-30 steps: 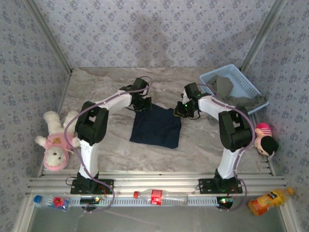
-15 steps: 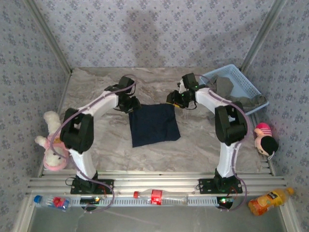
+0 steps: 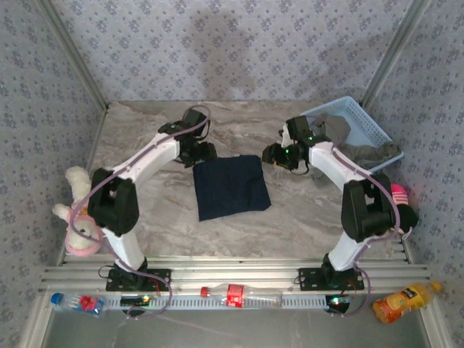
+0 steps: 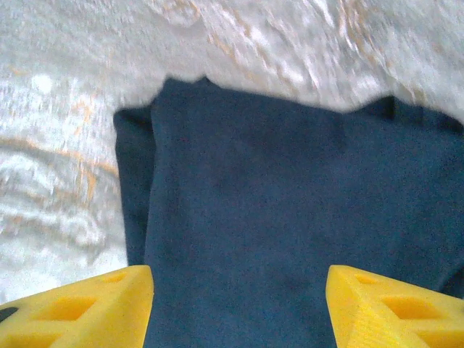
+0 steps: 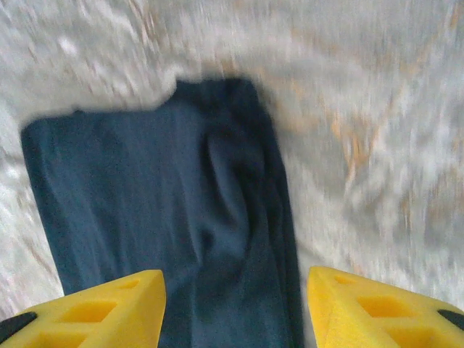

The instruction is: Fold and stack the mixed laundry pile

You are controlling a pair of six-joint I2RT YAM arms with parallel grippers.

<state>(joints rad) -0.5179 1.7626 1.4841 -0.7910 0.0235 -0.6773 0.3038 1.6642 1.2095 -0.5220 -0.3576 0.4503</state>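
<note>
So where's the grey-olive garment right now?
Seen from above, the grey-olive garment sits far right, draped over the light blue basket, apart from the folded navy T-shirt at mid-table.

The light was soft and even, coming from above, with a weak shadow on the back wall (image 3: 217, 40). Both wrist pictures were blurred, most strongly on the marble table (image 5: 377, 109); the navy shirt (image 4: 290, 217) looked grainy.

R wrist view blurred, navy T-shirt (image 5: 167, 217) cut off at btm edge, plush toy (image 3: 75, 185) partly behind L arm in top view
</note>
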